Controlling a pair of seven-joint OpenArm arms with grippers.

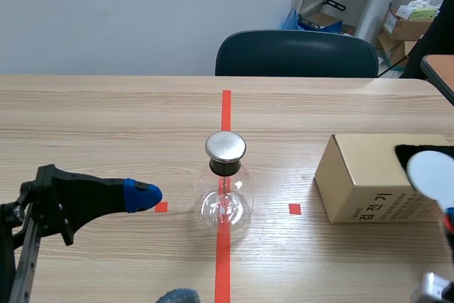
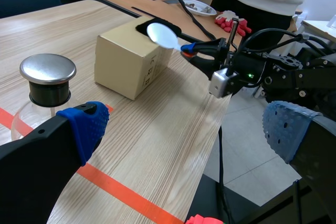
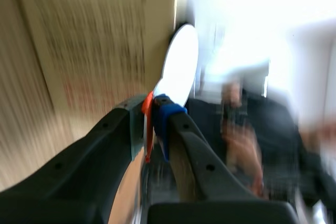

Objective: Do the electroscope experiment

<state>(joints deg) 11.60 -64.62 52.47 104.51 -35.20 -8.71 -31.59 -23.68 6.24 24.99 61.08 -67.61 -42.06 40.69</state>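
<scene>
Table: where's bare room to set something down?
Bare wood between the glass flask and cardboard box, and the far strip behind both. Crowded: left gripper beside the flask, right gripper holding a white spoon at the box.

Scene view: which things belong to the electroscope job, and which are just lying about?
Job:
electroscope
white spoon, held in the right fingers
box, spoon above it, so probably in use

Lying about:
chair
cartons behind the table
</scene>
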